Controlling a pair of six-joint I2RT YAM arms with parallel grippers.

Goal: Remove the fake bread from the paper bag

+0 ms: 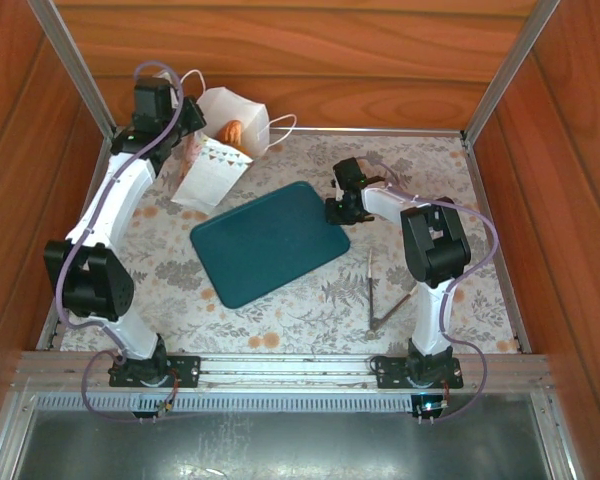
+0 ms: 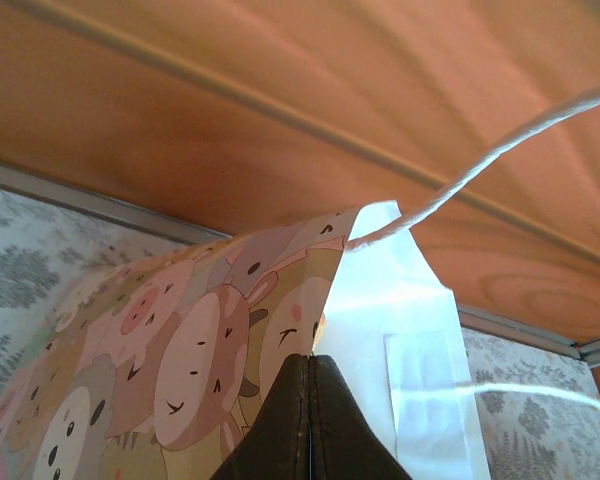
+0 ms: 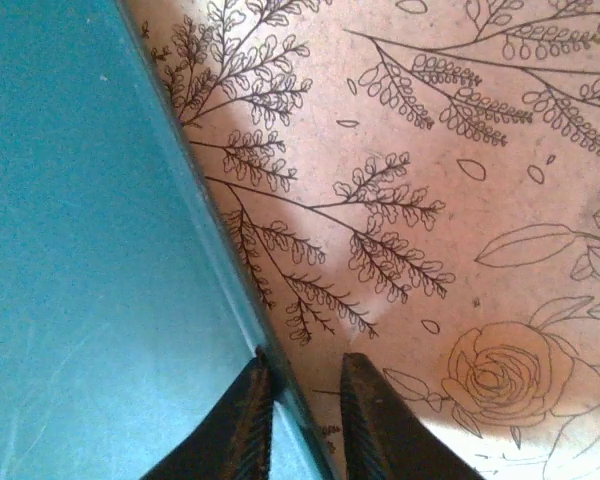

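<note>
- Left gripper [image 2: 310,378]: fingers pressed together on the top edge of the bag [image 1: 215,165], at the far left corner of the table [image 1: 430,170]. It holds the mouth open.
- Bread [image 1: 232,130]: one golden piece shows inside the open mouth. None lies outside, so I judge the emptying has not started.
- Tray [image 1: 270,240]: teal, bare, mid-table, just beside the bag.
- Right gripper [image 3: 298,390]: fingers drawn in on either side of the tray's right rim, apparently pinching it and well apart from the bag.
- Tongs [image 1: 373,290]: lying unused on the table near the right arm.
- Step in hand: setting up, with the bag steadied and the tray being handled.
- Next move, as I judge it: the right gripper stays on the tray's rim and slides the tray closer to the bag while the left holds firm.
</note>
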